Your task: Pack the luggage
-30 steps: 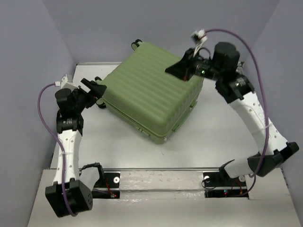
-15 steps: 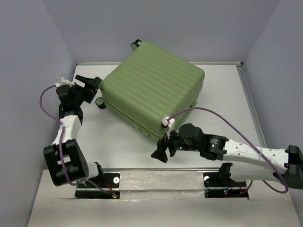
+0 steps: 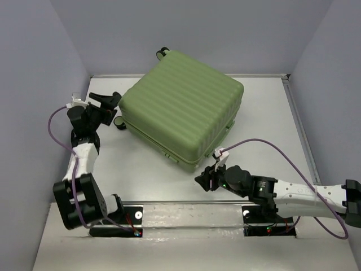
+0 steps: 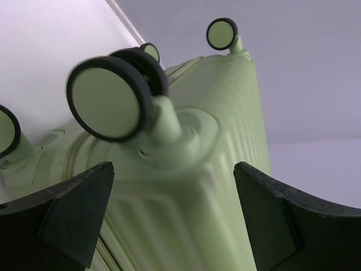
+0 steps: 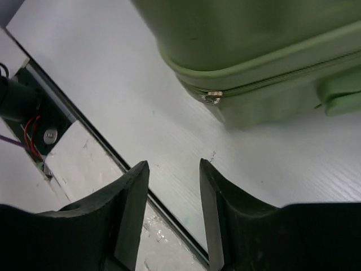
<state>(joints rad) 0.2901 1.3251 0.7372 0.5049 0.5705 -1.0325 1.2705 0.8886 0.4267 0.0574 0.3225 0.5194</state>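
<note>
The table (image 3: 265, 113) is white and flat. The green luggage (image 3: 180, 110) lies shut on it, toward the back and the left side.

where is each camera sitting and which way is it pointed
Top external: above and behind the bases, looking down at the table, the luggage and both arms.
Left wrist: on the left gripper, facing the luggage's wheels; its two fingers show.
Right wrist: on the right gripper, facing down at the luggage's zipper corner; its two fingers show.
Shared: all three see the luggage.
</note>
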